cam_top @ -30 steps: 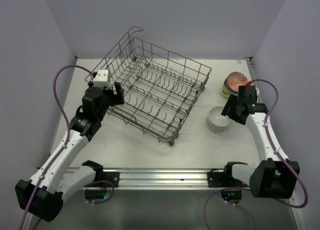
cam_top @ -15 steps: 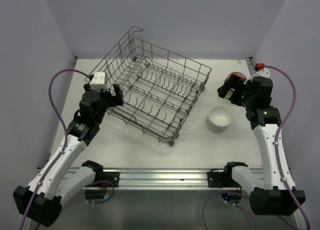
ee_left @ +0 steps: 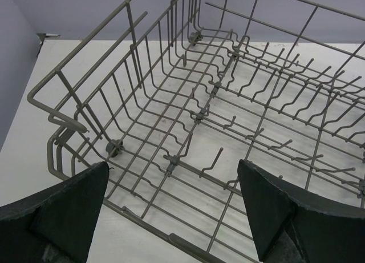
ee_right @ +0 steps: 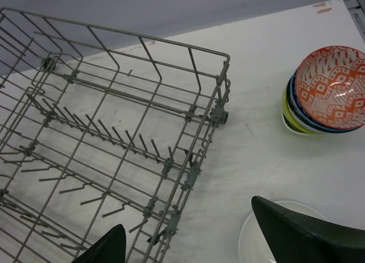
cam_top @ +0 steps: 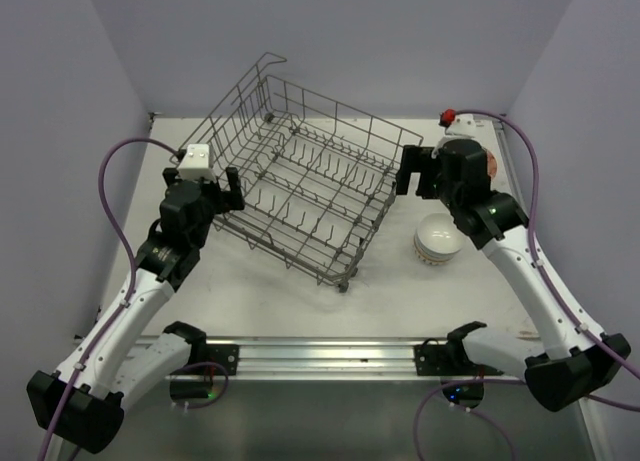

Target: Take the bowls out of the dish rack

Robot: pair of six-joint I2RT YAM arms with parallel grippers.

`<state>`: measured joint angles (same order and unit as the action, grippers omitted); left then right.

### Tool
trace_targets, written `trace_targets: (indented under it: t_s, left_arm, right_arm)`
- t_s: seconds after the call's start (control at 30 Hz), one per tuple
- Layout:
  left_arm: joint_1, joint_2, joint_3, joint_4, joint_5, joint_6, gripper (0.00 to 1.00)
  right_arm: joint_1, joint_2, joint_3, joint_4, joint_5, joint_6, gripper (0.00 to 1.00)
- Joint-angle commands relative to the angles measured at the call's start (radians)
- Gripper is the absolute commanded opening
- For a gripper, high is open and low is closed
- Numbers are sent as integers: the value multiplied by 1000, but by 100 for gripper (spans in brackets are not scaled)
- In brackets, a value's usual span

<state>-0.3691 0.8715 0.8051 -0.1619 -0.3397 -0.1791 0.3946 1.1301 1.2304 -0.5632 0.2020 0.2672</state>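
The dish rack (cam_top: 315,196) is a grey wire basket in the middle of the table, and no bowl shows inside it (ee_left: 228,103). Right of it sits a plain white bowl (cam_top: 438,239), whose rim shows under the right finger (ee_right: 268,231). A stack of bowls (ee_right: 322,94) topped by an orange-patterned one stands at the far right; in the top view the right arm hides most of this stack (cam_top: 490,165). My left gripper (cam_top: 228,191) is open over the rack's left corner (ee_left: 174,217). My right gripper (cam_top: 415,174) is open above the rack's right corner (ee_right: 188,243). Neither holds anything.
The rack's tall wire sides (cam_top: 255,96) rise at the back left, and upright tines (ee_right: 120,134) line its floor. Bare table (cam_top: 380,301) lies between the rack and the arm bases. Walls close in on three sides.
My right arm has swung left from the bowls to the rack's right corner, and its jaws have opened wider. My left gripper opened wider and stayed by the rack's left corner.
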Motion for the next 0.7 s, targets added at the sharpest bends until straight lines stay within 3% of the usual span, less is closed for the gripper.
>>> trace_targets:
  t_s: [0.0,0.23,0.67]
  left_arm:
    - [-5,3,3,45,-47,20,99]
    - [-5,14,2,44,-53,26,100]
    - [-5,29,5,39,-38,27,100]
  right_arm:
    - [1,-58,-29,28,108,-26,99]
    - [1,-141,-144,94,174,1,99]
    - [1,-69,-158,59,200,49,99]
